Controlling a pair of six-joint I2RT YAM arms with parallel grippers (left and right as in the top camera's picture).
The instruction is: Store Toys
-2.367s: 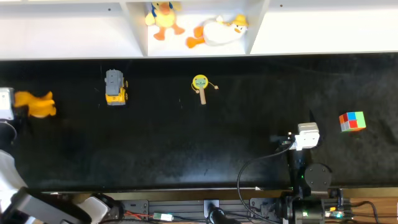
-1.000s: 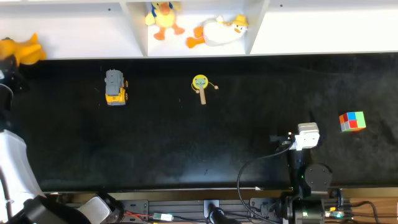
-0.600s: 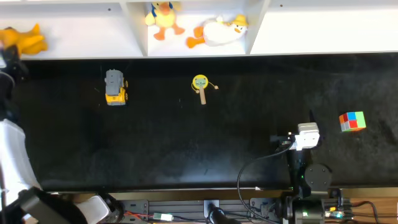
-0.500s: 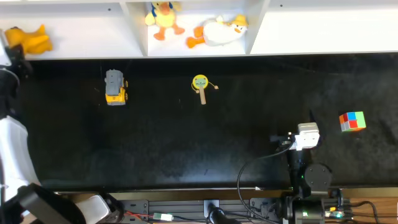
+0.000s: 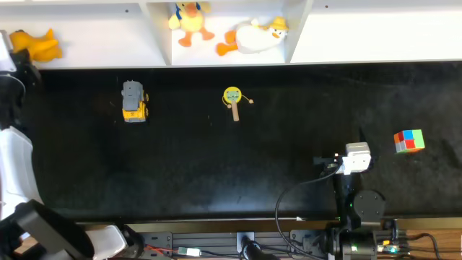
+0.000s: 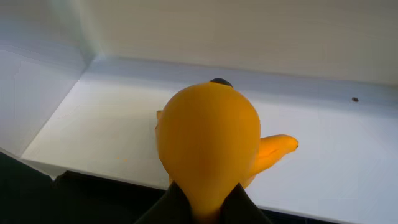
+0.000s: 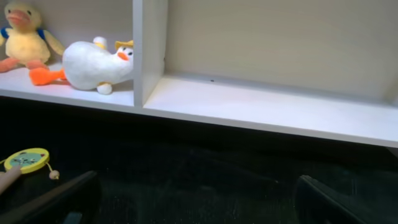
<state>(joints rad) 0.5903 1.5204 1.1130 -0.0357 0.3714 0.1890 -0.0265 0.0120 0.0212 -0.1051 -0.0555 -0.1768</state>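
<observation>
My left gripper is shut on an orange duck toy, holding it over the white floor of the shelf's left compartment. From above, the orange duck toy sits at the far left of the shelf, with the left gripper just below it. A yellow and grey truck and a yellow rattle drum lie on the black table. A coloured cube lies at the right. My right gripper stays well above the table near the front, open and holding nothing, with its fingers wide apart.
A yellow duck plush and a white goose plush lie in the shelf's middle compartment. The right compartment holds nothing. A white divider separates them. A cable loops by the right arm's base.
My left arm has carried the orange duck toy from the table's left edge up into the shelf's left compartment. The right arm has not moved.
</observation>
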